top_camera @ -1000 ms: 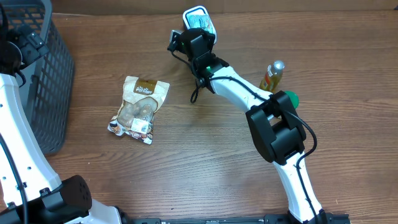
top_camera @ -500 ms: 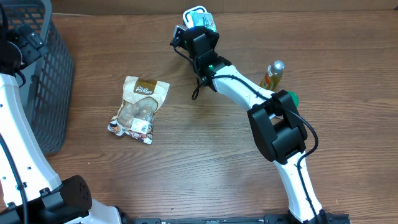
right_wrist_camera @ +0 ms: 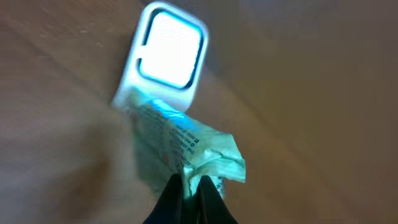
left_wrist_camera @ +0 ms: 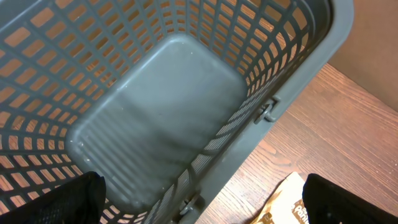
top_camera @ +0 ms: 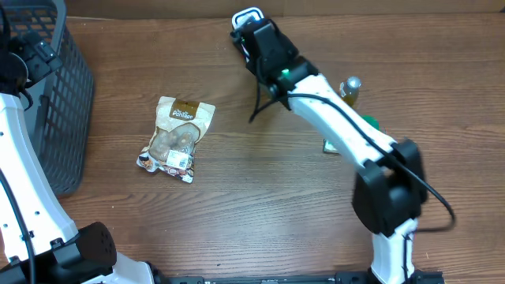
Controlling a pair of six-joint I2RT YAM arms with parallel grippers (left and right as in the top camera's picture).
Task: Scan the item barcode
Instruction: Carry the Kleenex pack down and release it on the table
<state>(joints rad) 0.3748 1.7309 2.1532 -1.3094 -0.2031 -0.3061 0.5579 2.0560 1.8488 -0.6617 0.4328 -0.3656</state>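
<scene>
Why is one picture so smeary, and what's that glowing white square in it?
Right wrist view: blur smears the whole frame, the scanner window glares pure white, and the print on the green packet is unreadable. Left wrist view: the basket is crisp, while the near dark fingers are out of focus. Overhead view: evenly lit, with the snack bag sharp.

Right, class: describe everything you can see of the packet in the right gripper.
The packet is a pale green, crinkly wrapper that looks like plastic film, with small print too blurred to read. Its crimped, flared end is pinched in the shut right gripper. From there it stretches away toward the scanner, a white frame with a glowing window. In the wrist view its far end overlaps the scanner's near edge; whether they touch cannot be told.
</scene>
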